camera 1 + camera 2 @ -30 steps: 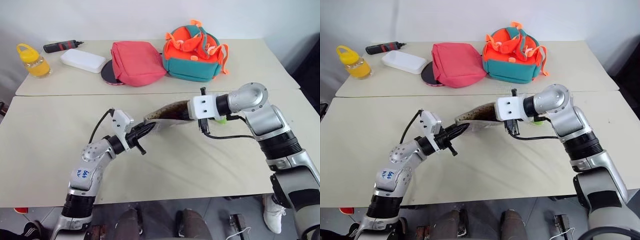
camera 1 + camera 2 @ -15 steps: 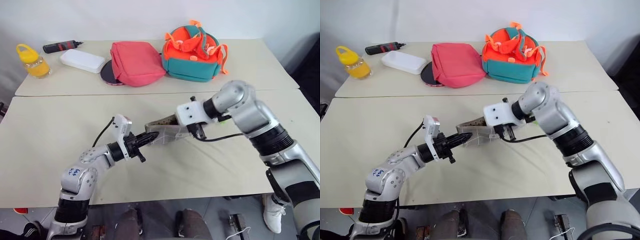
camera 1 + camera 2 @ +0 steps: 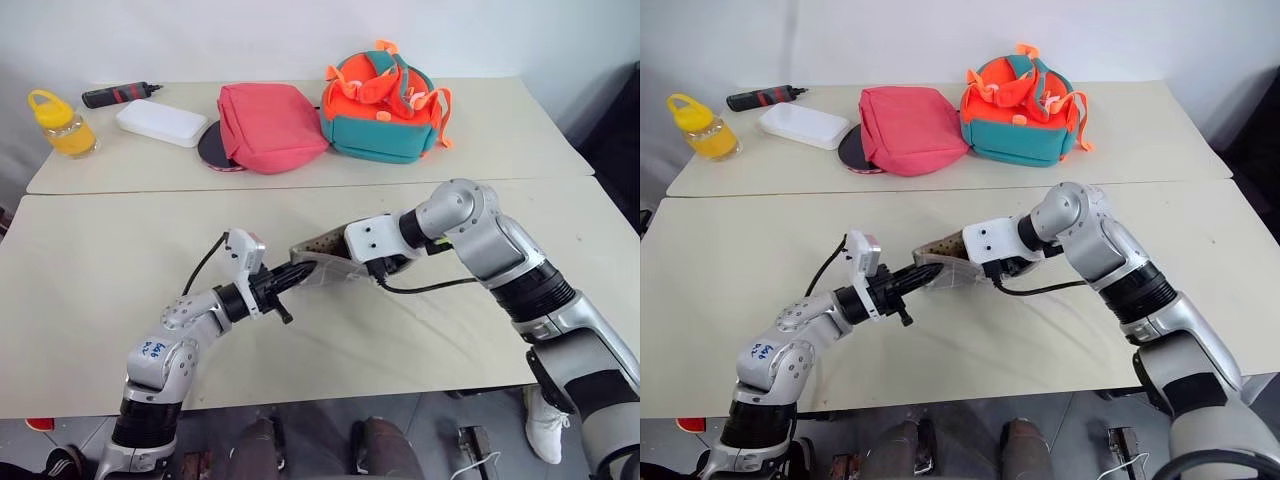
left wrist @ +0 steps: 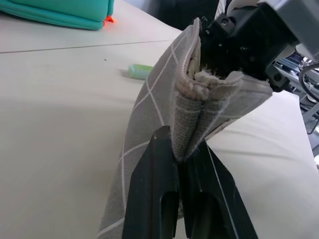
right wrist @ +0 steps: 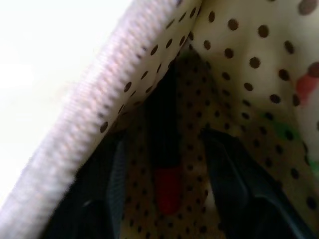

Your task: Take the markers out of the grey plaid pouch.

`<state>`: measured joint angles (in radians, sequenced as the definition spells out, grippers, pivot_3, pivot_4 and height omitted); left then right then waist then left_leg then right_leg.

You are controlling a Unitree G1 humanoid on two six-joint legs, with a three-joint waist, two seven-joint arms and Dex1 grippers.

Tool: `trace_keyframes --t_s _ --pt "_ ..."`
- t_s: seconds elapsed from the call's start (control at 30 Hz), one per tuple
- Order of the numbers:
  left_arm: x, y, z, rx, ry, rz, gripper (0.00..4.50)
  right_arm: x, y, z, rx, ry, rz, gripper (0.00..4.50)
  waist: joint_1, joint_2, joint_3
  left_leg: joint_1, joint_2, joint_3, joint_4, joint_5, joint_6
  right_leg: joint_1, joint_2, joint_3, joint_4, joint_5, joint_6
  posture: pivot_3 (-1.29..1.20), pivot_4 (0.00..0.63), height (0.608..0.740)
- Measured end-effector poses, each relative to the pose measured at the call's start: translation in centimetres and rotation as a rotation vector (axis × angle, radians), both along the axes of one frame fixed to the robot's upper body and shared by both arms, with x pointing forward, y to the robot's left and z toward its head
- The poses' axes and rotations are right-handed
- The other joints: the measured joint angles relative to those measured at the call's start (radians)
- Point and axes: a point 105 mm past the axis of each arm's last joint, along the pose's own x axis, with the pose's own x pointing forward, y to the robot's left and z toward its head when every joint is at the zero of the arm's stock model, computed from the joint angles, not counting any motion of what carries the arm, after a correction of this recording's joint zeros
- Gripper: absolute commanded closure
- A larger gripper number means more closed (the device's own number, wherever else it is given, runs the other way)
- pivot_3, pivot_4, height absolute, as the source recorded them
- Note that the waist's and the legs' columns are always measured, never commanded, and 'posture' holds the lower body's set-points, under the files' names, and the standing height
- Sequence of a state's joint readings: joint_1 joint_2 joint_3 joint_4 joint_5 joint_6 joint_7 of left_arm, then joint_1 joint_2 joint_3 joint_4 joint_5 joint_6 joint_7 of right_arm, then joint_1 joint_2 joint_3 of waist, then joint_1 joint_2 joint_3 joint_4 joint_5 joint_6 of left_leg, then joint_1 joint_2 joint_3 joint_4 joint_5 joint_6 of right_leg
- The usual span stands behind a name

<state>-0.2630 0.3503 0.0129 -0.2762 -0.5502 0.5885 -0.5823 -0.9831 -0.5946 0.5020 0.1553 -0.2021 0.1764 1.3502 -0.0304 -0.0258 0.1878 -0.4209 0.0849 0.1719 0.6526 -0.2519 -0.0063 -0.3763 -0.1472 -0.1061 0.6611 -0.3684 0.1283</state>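
The grey plaid pouch (image 3: 325, 262) hangs just above the near table, mouth upward, stretched between my two grippers. My left gripper (image 4: 182, 149) is shut on the pouch's folded end seam. My right gripper (image 5: 164, 144) reaches down into the mouth, against the dotted lining, and stands open. Between its two black fingers (image 5: 227, 174) a black-bodied marker (image 5: 167, 186) with a red end lies at the bottom; I cannot tell whether they touch it. A light green marker (image 4: 141, 71) lies on the table beyond the pouch.
On the far table stand a pink-red bag (image 3: 268, 125), a teal and orange backpack (image 3: 385, 100), a white box (image 3: 160, 122), a yellow bottle (image 3: 60, 125) and a black tool with a red band (image 3: 115, 94). A seam divides the two tables.
The pouch has sunk closer to the table. My right gripper has moved left and down into its mouth. My left gripper keeps its pinch on the end.
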Motion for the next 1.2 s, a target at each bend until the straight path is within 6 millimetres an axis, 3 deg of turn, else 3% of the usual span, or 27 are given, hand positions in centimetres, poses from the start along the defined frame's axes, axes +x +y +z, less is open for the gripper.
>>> trace_keyframes --t_s 0.17,0.37,0.6,0.7,0.83,1.1,1.2 --pt "0.1 0.1 -0.2 -0.003 0.002 0.001 4.50 0.3 0.2 -0.5 0.002 0.003 0.001 2.17 -0.002 0.000 0.000 0.000 0.000 0.000 0.000 0.000 0.000 0.000 0.000 0.000 0.000 0.000 0.000 0.00 0.150 0.740" --pt "0.0 -0.2 -0.4 0.004 0.008 -0.006 4.50 1.5 0.5 -2.5 0.008 0.003 -0.025 2.17 -0.005 0.000 0.000 0.000 0.000 0.000 0.000 0.000 0.000 0.000 0.000 0.000 0.001 0.000 0.000 0.00 0.150 0.740" --pt "0.0 -0.1 -0.5 0.007 0.011 -0.001 4.50 1.9 0.8 -3.0 0.030 0.003 -0.021 2.17 -0.013 0.000 -0.001 0.003 0.000 0.000 0.000 0.000 0.000 0.002 0.000 0.000 0.001 0.000 0.000 0.00 0.150 0.740" --pt "0.0 0.0 -0.6 0.009 0.014 0.003 4.50 2.1 1.0 -3.3 0.047 0.012 -0.027 2.73 -0.020 -0.001 -0.001 0.006 0.000 0.000 0.000 0.000 0.000 0.005 0.000 0.001 0.001 0.000 0.000 0.00 0.150 0.740" --pt "0.0 0.0 -0.7 0.013 0.016 0.004 4.50 2.2 1.2 -3.5 0.057 0.009 -0.025 3.96 -0.025 -0.001 -0.001 0.011 0.000 0.001 -0.003 0.000 0.000 0.009 0.000 0.002 0.001 0.000 0.000 0.00 0.150 0.740" --pt "0.2 0.2 -0.6 0.051 -0.024 0.018 4.50 1.4 -0.1 -2.9 0.016 0.019 -0.024 3.97 -0.021 -0.001 -0.001 0.011 0.000 0.001 -0.005 0.000 -0.001 0.008 0.000 0.002 -0.001 0.000 0.000 0.00 0.150 0.740" --pt "0.4 0.5 -0.3 0.087 -0.073 0.031 4.50 1.2 -0.9 -1.3 0.036 -0.003 -0.036 3.97 -0.020 -0.001 -0.001 0.009 0.000 0.001 -0.004 0.000 -0.001 0.007 0.000 0.002 -0.001 0.000 0.000 0.00 0.150 0.740"
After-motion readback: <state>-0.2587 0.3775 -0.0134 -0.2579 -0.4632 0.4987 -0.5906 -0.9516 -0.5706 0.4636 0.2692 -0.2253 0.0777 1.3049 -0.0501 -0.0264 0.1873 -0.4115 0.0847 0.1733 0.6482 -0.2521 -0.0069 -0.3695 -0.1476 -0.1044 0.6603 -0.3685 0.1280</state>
